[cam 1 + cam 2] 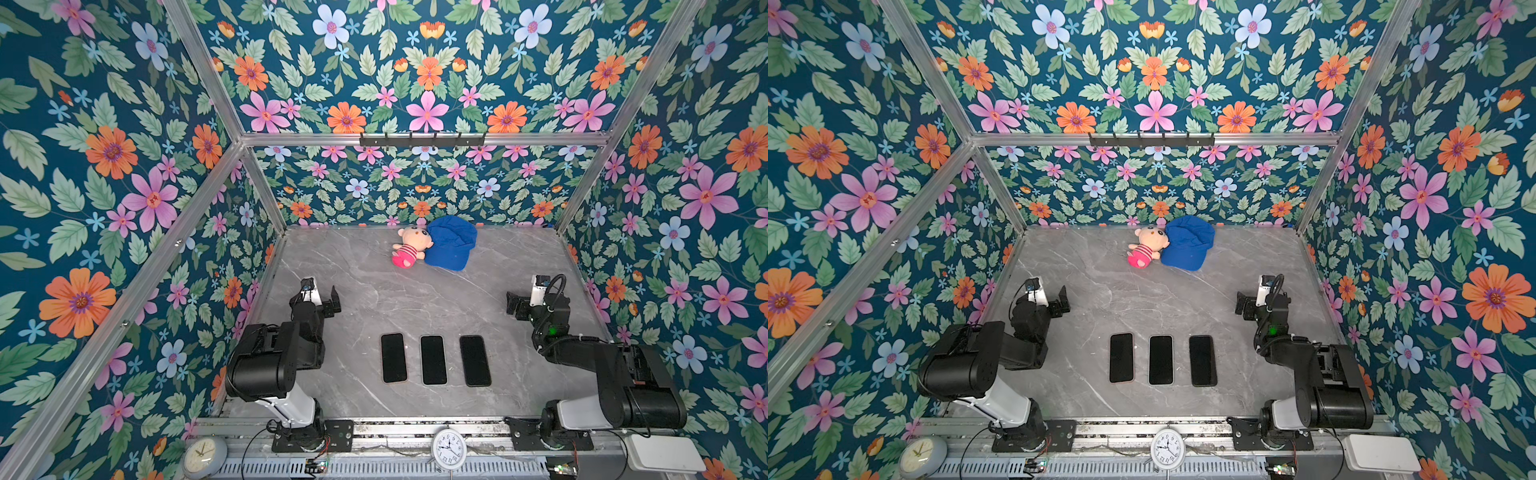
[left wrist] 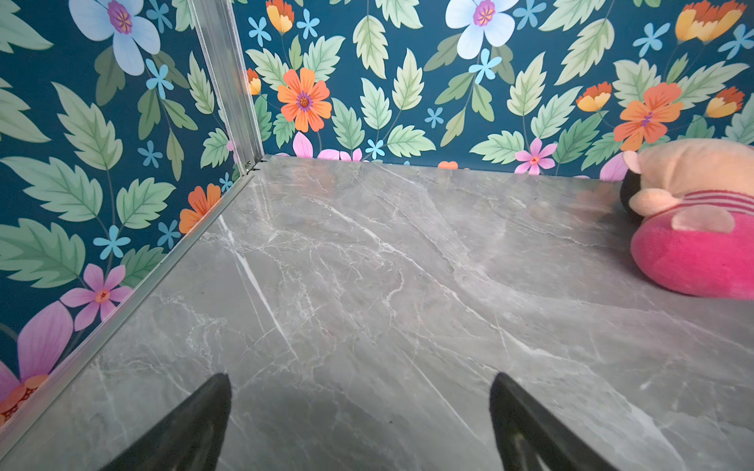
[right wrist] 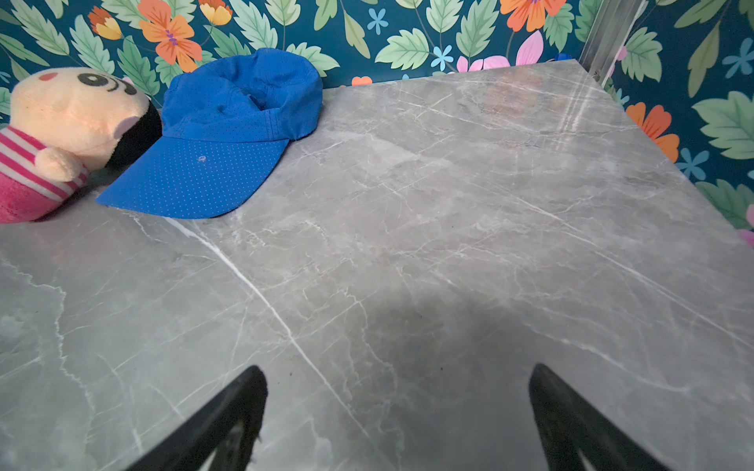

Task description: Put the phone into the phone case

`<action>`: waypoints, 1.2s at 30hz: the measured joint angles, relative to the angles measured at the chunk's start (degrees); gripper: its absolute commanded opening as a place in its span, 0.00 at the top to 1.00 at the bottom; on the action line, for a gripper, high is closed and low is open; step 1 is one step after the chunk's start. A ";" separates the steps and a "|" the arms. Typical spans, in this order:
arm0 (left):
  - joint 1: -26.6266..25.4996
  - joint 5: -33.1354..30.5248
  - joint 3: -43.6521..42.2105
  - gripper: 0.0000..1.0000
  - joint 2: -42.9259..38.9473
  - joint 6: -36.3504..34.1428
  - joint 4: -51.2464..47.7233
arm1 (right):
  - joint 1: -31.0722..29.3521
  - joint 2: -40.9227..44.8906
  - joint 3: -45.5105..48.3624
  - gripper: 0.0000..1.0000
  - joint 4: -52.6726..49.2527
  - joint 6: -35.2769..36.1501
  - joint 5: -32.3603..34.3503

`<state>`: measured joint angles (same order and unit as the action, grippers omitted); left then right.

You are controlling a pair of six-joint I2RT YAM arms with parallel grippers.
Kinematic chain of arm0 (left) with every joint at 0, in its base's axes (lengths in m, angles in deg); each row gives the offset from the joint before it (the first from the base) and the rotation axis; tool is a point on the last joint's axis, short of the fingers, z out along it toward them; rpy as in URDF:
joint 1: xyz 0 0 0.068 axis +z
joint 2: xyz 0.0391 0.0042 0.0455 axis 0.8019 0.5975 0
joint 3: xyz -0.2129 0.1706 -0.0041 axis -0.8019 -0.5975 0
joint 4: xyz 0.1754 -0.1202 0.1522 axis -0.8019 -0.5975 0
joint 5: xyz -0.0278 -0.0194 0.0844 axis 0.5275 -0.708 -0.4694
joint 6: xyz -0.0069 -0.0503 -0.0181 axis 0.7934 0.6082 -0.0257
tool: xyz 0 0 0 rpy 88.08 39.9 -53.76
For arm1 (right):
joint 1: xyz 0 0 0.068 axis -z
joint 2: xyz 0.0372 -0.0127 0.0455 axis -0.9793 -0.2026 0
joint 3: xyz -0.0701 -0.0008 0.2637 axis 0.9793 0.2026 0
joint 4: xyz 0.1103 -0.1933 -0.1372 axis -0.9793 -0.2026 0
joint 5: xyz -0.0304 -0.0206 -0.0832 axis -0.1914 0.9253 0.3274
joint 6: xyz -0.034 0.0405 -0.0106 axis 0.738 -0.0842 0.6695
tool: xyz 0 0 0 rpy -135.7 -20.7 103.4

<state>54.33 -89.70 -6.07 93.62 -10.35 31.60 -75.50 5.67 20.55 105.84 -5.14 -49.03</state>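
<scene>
White clock point(image 1: 449, 449) and grey clock point(image 1: 204, 456) sit at the very btm edge in both top views, by the arm bases. Just above, in the lower mid of the frame, 3 black phone-shaped slabs lie flat in a row on the grey marble table point(image 1: 374, 282): left slab point(image 1: 393, 358), mid slab point(image 1: 433, 360), right slab point(image 1: 475, 360). They are near each other, not touching. Can't tell which is a bare phone or a case. The left slab shows a thin pinkish rim, maybe a case.

Left claw point(image 2: 359, 391) is wide open w/ nothing in it, at mid left. Right claw point(image 3: 398, 387) is wide open and empty too, at mid right. Both are well apart from the slabs. Plush doll point(image 1: 409, 246) touches blue cap point(image 1: 451, 249) at the upper mid of the table.

My guess: no lone empty case is in sight, so either the job hasn't begun or it's done. Pics don't say which.
</scene>
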 measured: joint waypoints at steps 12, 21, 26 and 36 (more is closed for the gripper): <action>-0.02 -0.02 0.00 0.00 0.00 -0.37 0.00 | 0.00 0.00 0.00 0.01 0.04 -0.09 -0.15; -0.09 -0.07 0.00 0.00 0.00 -0.31 0.00 | -0.76 -0.48 -0.26 0.01 0.42 0.13 0.26; -0.15 -0.07 0.00 0.00 0.00 -0.31 0.00 | -0.72 -0.61 -0.44 0.01 0.33 0.11 0.57; -0.15 -0.07 0.00 0.00 0.00 -0.31 0.00 | -0.17 -0.72 -0.55 0.01 0.26 0.02 0.24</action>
<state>54.18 -89.76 -6.07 93.62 -10.65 31.60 -75.68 4.95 20.01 106.10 -5.11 -48.79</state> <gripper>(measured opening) 0.998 0.994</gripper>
